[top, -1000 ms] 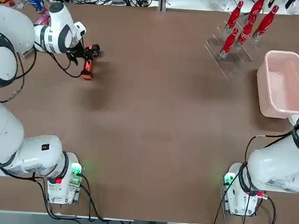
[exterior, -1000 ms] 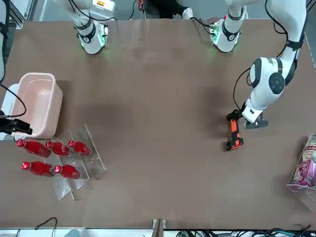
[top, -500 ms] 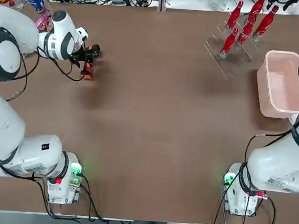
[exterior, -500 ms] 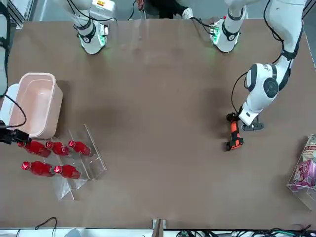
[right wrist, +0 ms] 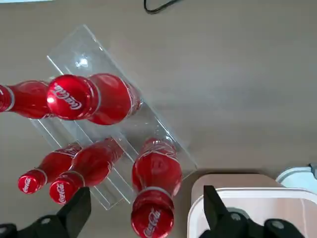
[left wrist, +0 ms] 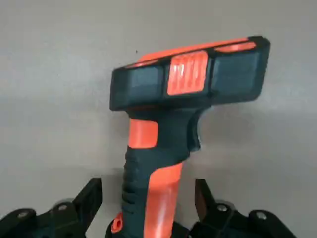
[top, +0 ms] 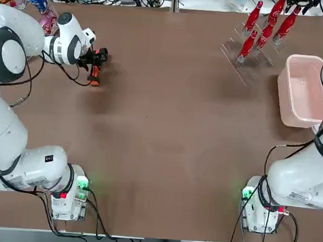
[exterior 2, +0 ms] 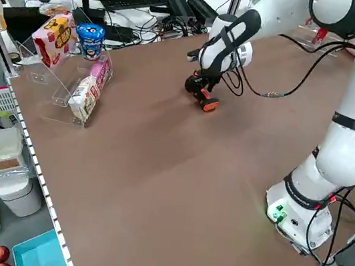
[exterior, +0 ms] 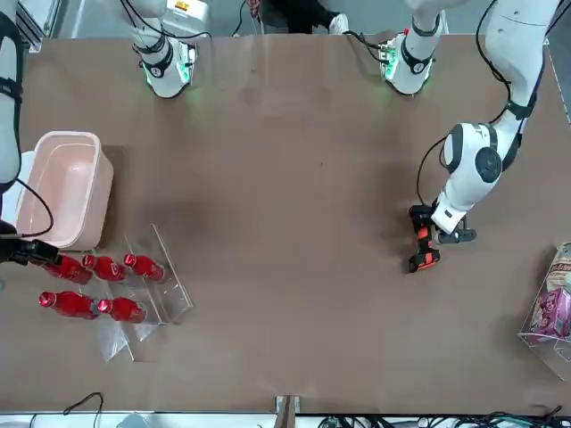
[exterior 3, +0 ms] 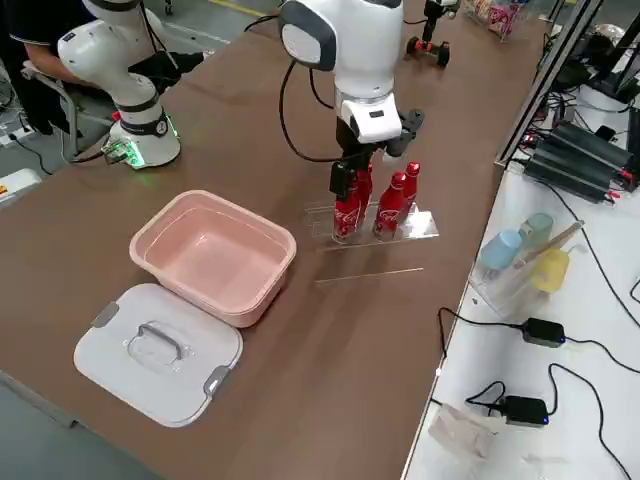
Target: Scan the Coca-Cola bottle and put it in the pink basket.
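Brown tabletop, you've got 2 arms at work. Right gripper (right wrist: 143, 225) hangs straight down over the clear rack (right wrist: 119, 124), fingers (right wrist: 74, 210) spread open w/ the Coca-Cola bottle (right wrist: 154, 191) between them, not yet touched. Bottle stands upright, long axis vertical, cap toward the gripper; slim, red, white lettering, 1 of 5 alike. Pink basket (exterior 3: 215, 255) sits just beside the rack. Left gripper (left wrist: 148, 213) reaches low, fingers open either side of the orange-black scanner (left wrist: 173, 134) handle.

Your left wrist view: scanner between spread fingers.
The orange-and-black handheld scanner (left wrist: 168, 144) lies on the grey surface (left wrist: 59, 74), its handle between the left gripper (left wrist: 148, 218) fingers (left wrist: 84, 206).
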